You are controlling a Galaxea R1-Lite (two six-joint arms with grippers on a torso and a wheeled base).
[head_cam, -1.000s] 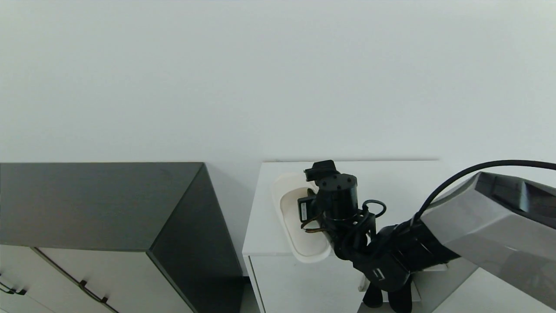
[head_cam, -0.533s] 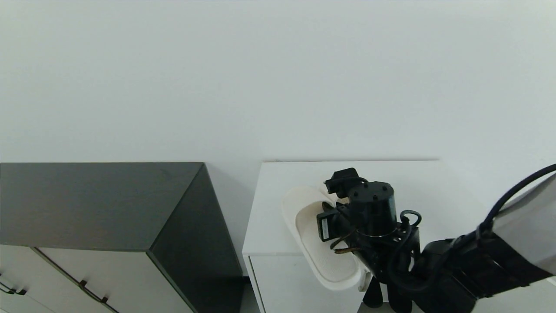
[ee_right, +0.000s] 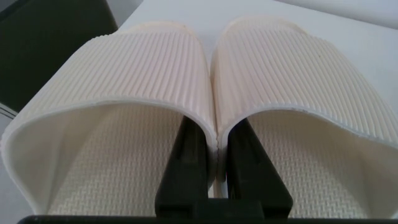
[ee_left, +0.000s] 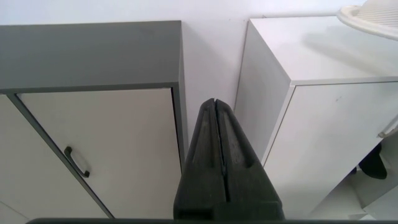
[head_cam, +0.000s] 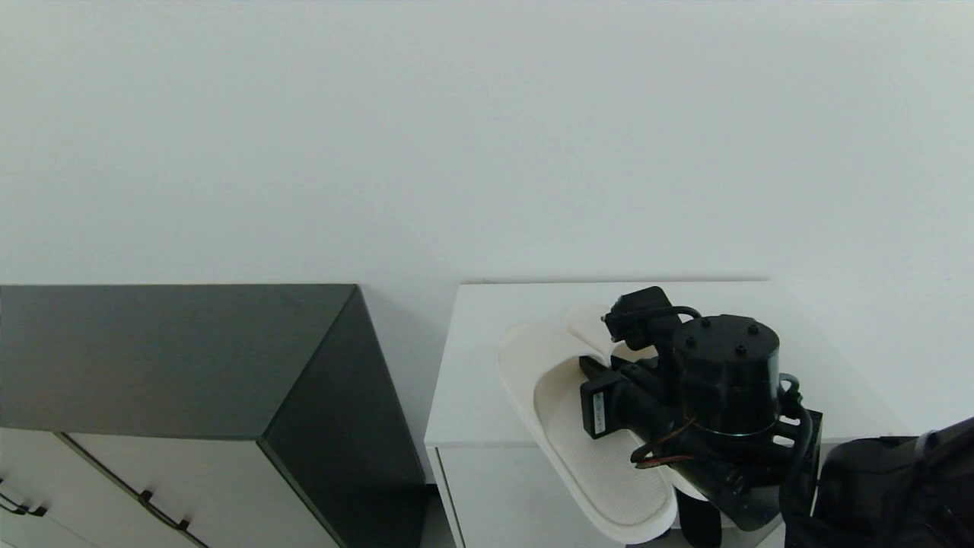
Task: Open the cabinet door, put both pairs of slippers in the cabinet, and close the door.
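Drawn back and rightward, the right claw carries the cream slippers out over the front edge of the white cabinet. Its fingers sit one inside each slipper, pinching their touching inner walls; the left claw is pressed together.

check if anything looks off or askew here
Only the cream slippers: the pair juts well past the front edge of the white cabinet top instead of lying fully on it. The right gripper has their inner walls pinched together. Nothing looks spilled or damaged.
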